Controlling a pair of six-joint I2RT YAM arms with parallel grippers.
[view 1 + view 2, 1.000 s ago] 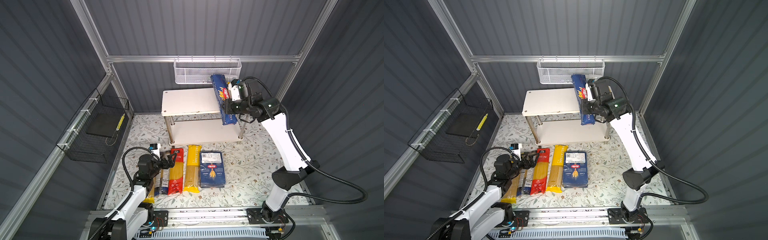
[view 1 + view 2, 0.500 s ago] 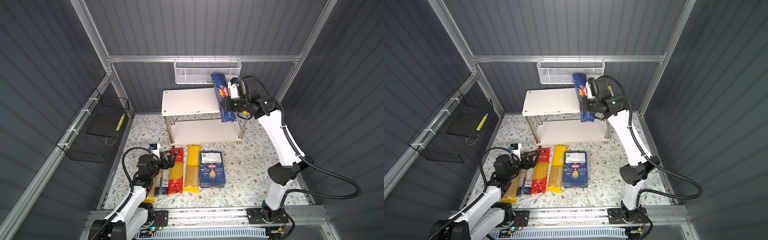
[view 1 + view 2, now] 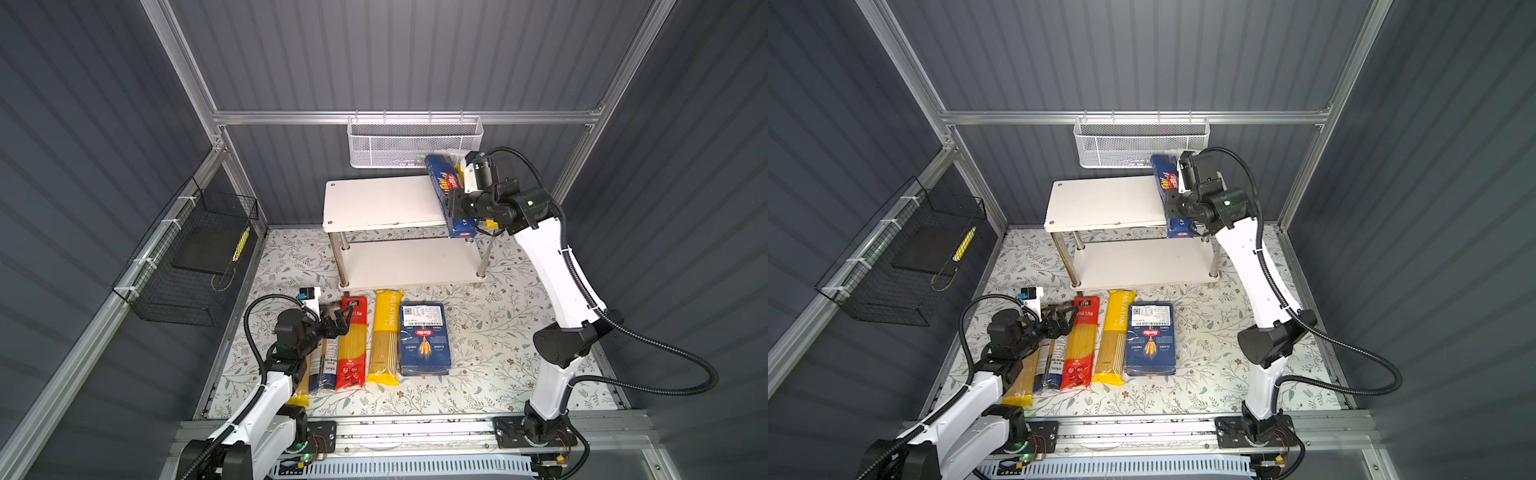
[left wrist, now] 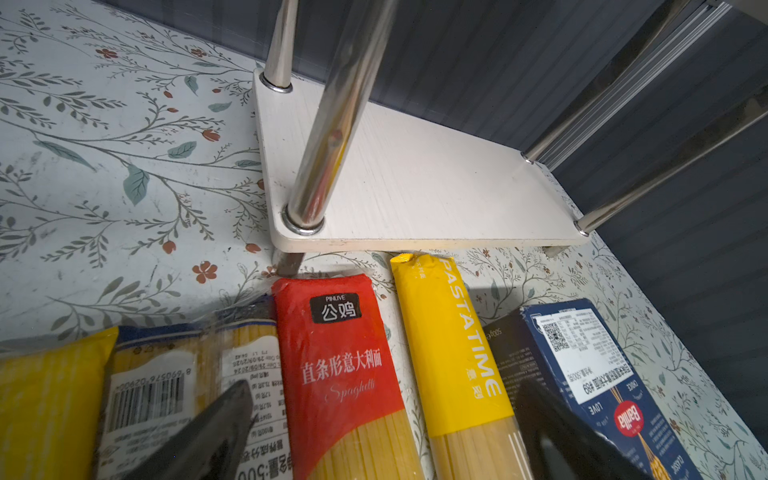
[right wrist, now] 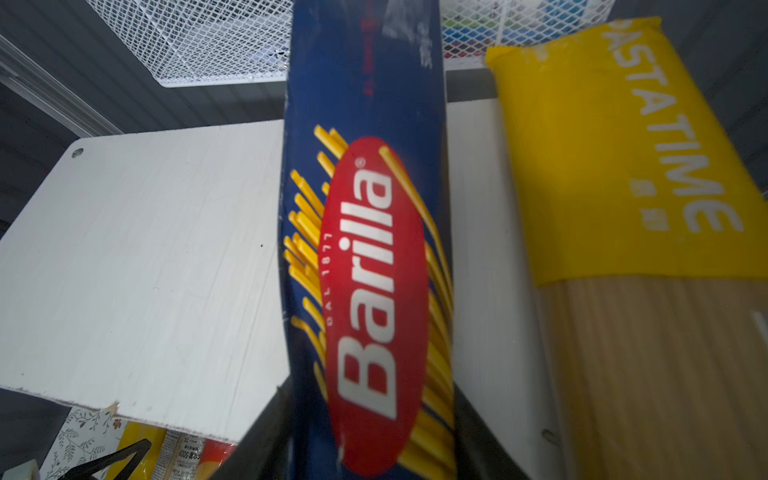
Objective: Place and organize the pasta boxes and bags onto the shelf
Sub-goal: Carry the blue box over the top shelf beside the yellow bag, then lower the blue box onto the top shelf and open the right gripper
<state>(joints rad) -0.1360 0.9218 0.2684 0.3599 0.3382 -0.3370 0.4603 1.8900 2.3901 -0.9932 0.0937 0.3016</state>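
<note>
My right gripper is shut on the long narrow Barilla box, a finger against each side. The box lies along the right part of the shelf's top board, its near end past the front edge. A yellow-ended bag lies beside it. On the mat sit a yellow-ended bag, a blue-labelled clear bag, a red bag, another yellow bag and the wide Barilla box. My left gripper hangs open over the red bag.
A white mesh basket hangs on the back rail just above the narrow box's far end. A black wire basket is fixed to the left wall. The shelf's lower board is bare. Floral mat lies right of the wide box.
The right arm has pushed the narrow box further back along the top board, so less of it overhangs the front. The left arm has not moved.
</note>
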